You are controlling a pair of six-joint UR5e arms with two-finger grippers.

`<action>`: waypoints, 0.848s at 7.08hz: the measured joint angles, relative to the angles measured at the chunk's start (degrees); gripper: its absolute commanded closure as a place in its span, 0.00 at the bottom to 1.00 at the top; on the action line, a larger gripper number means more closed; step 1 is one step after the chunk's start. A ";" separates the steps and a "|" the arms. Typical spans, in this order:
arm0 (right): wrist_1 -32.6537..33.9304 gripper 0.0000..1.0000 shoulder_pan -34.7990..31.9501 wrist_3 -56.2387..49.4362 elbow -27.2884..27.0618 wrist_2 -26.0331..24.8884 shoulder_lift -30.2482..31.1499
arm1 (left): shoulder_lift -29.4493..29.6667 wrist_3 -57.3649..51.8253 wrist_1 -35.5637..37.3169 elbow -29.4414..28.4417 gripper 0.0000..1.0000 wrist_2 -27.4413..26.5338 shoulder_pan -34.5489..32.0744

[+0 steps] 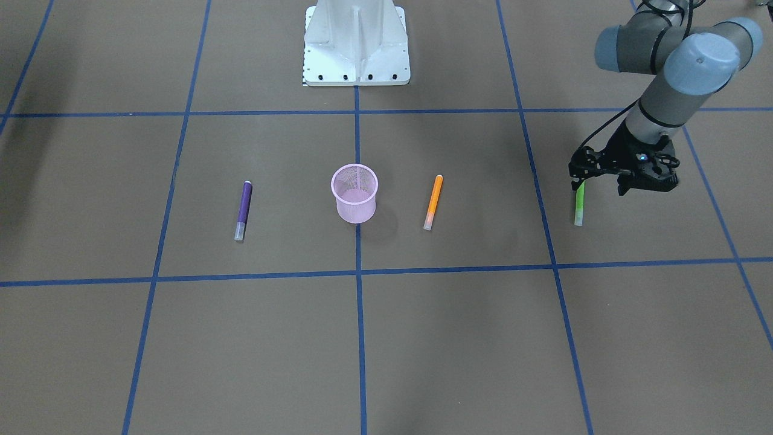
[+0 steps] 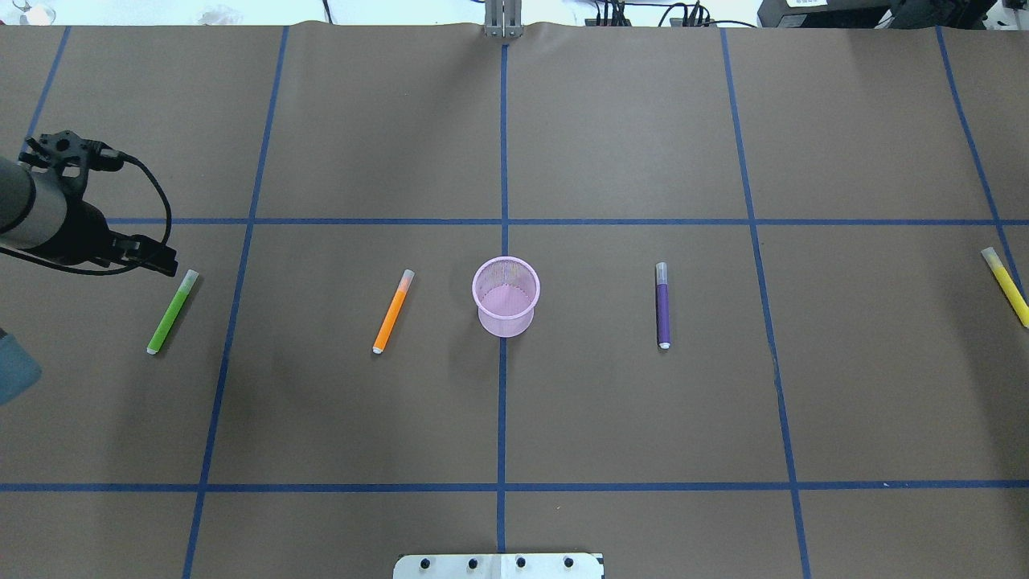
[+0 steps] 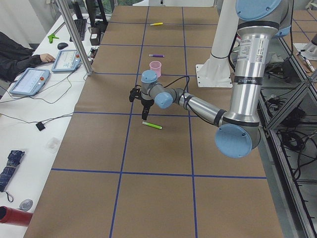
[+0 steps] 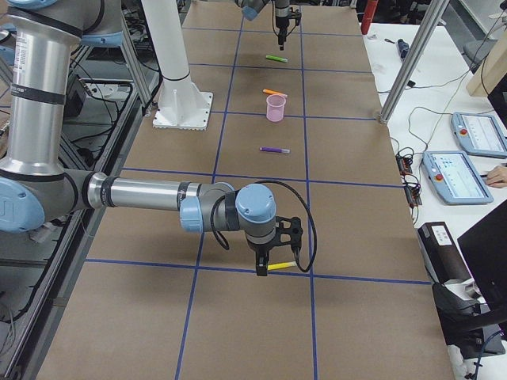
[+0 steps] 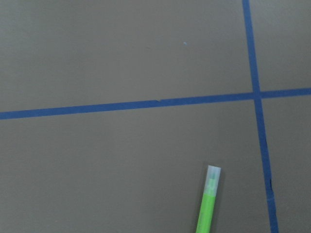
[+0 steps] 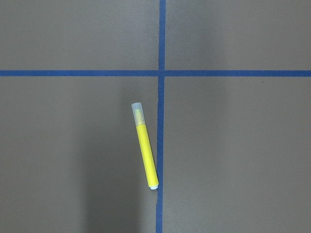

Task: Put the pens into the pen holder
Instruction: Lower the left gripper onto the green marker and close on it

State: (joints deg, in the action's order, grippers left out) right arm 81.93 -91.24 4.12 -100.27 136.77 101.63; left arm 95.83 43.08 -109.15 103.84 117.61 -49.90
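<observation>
The pink mesh pen holder (image 2: 505,296) stands upright and empty at the table's middle. The orange pen (image 2: 392,311) lies to its left and the purple pen (image 2: 662,305) to its right. The green pen (image 2: 171,312) lies at far left. My left gripper (image 1: 598,187) hovers open and empty just beyond the green pen's (image 1: 579,205) capped end, which shows in the left wrist view (image 5: 208,204). The yellow pen (image 6: 145,145) lies at the far right edge (image 2: 1006,287). My right gripper (image 4: 273,265) hangs above it. It is open.
The robot's white base (image 1: 356,42) stands at the table's near edge. Blue tape lines (image 2: 502,221) divide the brown table into squares. An operator (image 3: 20,54) sits with tablets at a side desk beyond the far edge.
</observation>
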 measured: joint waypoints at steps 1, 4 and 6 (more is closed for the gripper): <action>-0.02 0.01 0.00 0.03 0.17 0.14 -0.09 | 0.57 -0.05 -1.41 -1.93 0.03 -1.20 1.00; -0.02 0.01 0.01 0.10 0.24 0.28 -0.30 | 1.22 -0.17 -5.03 -6.48 0.13 -1.77 1.79; -0.08 0.01 0.00 0.10 0.25 0.27 -0.36 | 1.34 0.08 -5.51 -7.70 0.17 -1.77 2.77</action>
State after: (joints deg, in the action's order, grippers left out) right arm 81.86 -91.23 4.22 -100.02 137.04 101.27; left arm 97.18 43.16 -114.66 96.13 115.84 -47.12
